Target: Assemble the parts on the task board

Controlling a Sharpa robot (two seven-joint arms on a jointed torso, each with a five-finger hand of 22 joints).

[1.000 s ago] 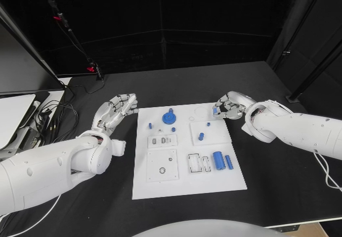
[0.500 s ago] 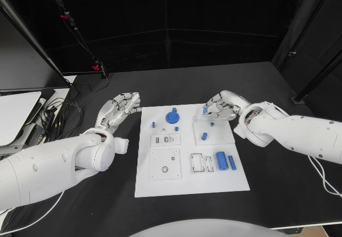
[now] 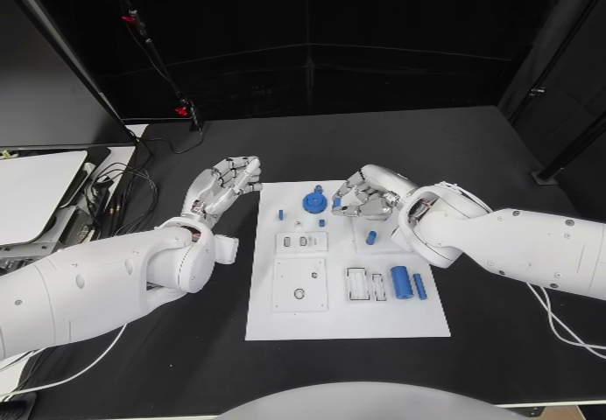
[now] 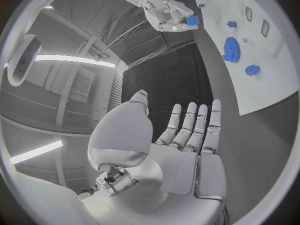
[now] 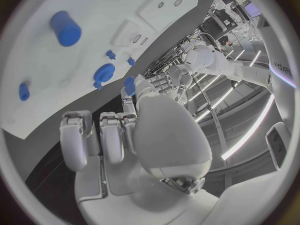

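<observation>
Parts in blue lay spread over the task board (image 3: pixel 348 319), the white plate in the middle of the black table (image 3: pixel 505 350). On the near half of the board, toward its right edge, a thick blue cylinder (image 3: pixel 400 282) lay beside a thinner blue bar (image 3: pixel 418 286), the two just apart, with two small framed slots (image 3: pixel 368 284) directly to their left. Farther left sat a square white panel (image 3: pixel 300 284) with a small dark hole in it. Beyond that, a small blue peg (image 3: pixel 371 237) lay on a raised white square near the board's middle right, and a low plate with three slots (image 3: pixel 302 241) sat to its left. Toward the far end stood a blue gear (image 3: pixel 313 206), with a small blue stud (image 3: pixel 280 212) to its left and another stud (image 3: pixel 289 226) slightly nearer.

The right hand (image 3: pixel 363 197) hovered over the far right part of the board, just right of the gear, fingers curled in; the left wrist view showed a small blue piece (image 4: pixel 192 20) pinched at its fingertips. The left hand (image 3: pixel 223 185) was off the board's far left corner above the bare table, palm flat, fingers straight and side by side, holding nothing. Cables (image 3: pixel 120 188) trailed over the table's far left.
</observation>
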